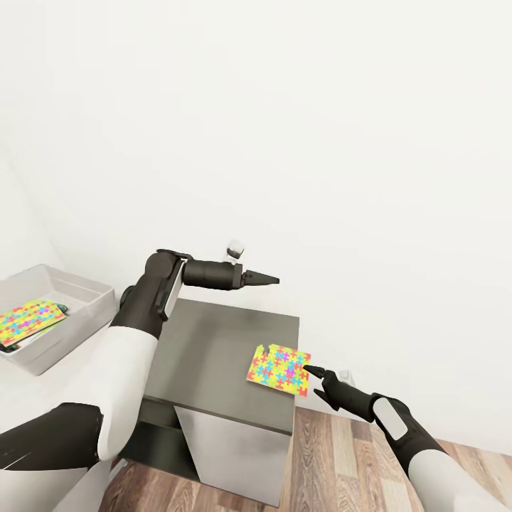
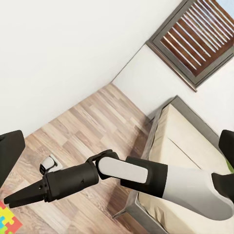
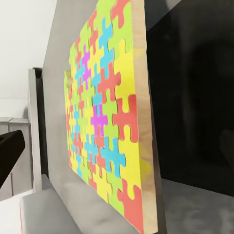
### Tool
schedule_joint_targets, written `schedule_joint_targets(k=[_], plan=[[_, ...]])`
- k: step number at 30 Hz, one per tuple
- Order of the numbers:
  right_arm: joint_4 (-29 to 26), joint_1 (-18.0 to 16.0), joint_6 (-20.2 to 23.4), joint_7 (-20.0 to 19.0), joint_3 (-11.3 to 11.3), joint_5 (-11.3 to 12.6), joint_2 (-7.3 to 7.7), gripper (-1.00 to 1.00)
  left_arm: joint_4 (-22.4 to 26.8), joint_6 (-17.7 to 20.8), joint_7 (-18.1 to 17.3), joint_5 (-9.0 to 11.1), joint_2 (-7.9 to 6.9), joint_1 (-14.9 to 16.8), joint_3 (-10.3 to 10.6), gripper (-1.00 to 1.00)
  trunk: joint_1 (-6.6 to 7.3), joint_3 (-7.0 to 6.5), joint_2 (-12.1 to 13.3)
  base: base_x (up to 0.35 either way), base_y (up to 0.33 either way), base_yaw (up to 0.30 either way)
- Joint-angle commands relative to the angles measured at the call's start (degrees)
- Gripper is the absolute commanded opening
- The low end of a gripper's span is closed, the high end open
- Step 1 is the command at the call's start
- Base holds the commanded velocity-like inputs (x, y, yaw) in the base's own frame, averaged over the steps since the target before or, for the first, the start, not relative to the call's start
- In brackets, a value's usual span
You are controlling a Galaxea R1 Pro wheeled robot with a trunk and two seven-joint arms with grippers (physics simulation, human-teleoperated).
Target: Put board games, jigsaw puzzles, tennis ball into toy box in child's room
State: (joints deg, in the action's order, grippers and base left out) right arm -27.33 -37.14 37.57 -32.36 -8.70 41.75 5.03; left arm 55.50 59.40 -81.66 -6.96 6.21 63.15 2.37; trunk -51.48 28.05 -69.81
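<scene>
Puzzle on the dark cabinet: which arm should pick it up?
Right. The right gripper sits at the puzzle's near edge on the cabinet. The left gripper hangs higher, aimed past it, so it would likely need repositioning.

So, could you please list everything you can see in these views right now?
Jigsaw puzzle on cabinet: one, multicoloured, lying flat near the dark grey cabinet top's right edge.
Jigsaw puzzle in toy box: one, multicoloured.
Toy box: one, light grey, on the pale table at left.
Cabinet: one, dark grey top.
Bed: one, beige mattress, grey frame.
Window: one, dark frame.
Floor: wood planks.
Left claw: black, open, raised above the cabinet.
Right claw: black, tips at the cabinet puzzle's right edge.
</scene>
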Motion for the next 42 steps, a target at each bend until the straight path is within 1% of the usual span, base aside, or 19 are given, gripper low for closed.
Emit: schedule_joint_targets(k=[1, 20, 28, 42], plan=[[0.0, 0.0, 0.4, -0.1, -0.2, 0.1, -0.02, 1.00, 0.0, 0.6, -0.5, -0.6, 0.03, 0.0, -0.1, 1.00, 0.00, 0.06, 0.0, 0.000, 0.000, 0.000], [0.0, 0.0, 0.3, -0.1, -0.3, 0.1, -0.02, 1.00, 0.0, 0.6, -0.5, -0.5, 0.03, 0.0, -0.1, 1.00, 0.00, 0.06, 0.0, 0.000, 0.042, 0.000], [0.0, 0.0, 0.3, -0.1, -0.2, 0.1, -0.02, 1.00, 0.0, 0.6, -0.5, -0.5, 0.03, 0.0, -0.1, 1.00, -1.76, 1.50, -3.2, 0.000, 0.001, 0.000], [0.0, 0.0, 0.2, -0.1, -0.3, 0.0, -0.02, 1.00, 0.0, 0.6, -0.5, -0.5, 0.03, 0.0, -0.1, 1.00, -1.76, 1.50, -3.2, 0.000, 0.000, 0.000]])
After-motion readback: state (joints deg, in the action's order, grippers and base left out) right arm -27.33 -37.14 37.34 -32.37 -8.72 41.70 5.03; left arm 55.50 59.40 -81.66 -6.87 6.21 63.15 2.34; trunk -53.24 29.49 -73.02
